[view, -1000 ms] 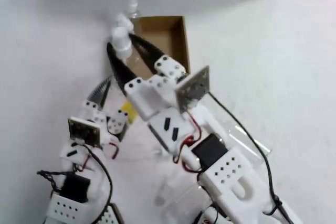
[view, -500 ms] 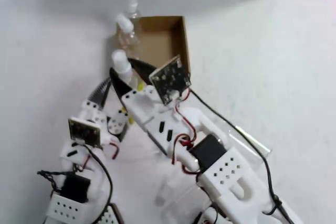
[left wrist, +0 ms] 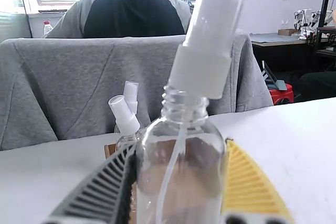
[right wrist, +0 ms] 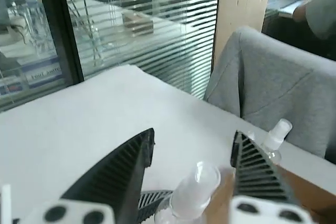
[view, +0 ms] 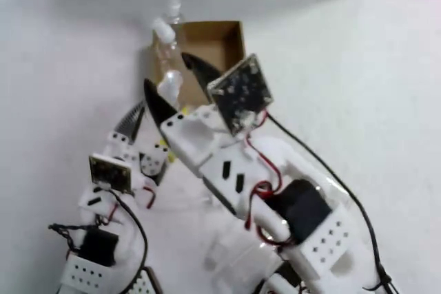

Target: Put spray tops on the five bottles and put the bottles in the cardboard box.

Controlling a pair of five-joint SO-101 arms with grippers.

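Bottle [left wrist: 178, 148]: clear and upright, clamped in the left claw [left wrist: 178, 198]. The grey ribbed finger is on one side and the yellow pad on the other, both against the body. From the high view it sits at the near left corner of the box [view: 224, 43]; can't tell whether it is over the rim or just outside.

Spray top [left wrist: 207, 45]: white, on the bottle's neck but tilted to one side. The neck threads show below its collar. The dip tube runs down inside the bottle.

Right claw [right wrist: 194, 135]: black fingers spread wide, one on each side of the spray top, neither touching it. The top sits low in the gap. From the high view, one finger hangs over the box interior and the other lies outside the box's left wall. The right arm comes in from the lower right and crosses above the left claw's yellow side. The left arm sits at the lower left.

Box: brown cardboard with an open top, toward the far side of the table [view: 358, 74].

Two other bottles [view: 164, 36]: white tops on, close together at the box's far left corner. Can't tell whether they stand inside or just beside it.

Table: white. A grey cushion back [left wrist: 52, 93] runs along its far edge.
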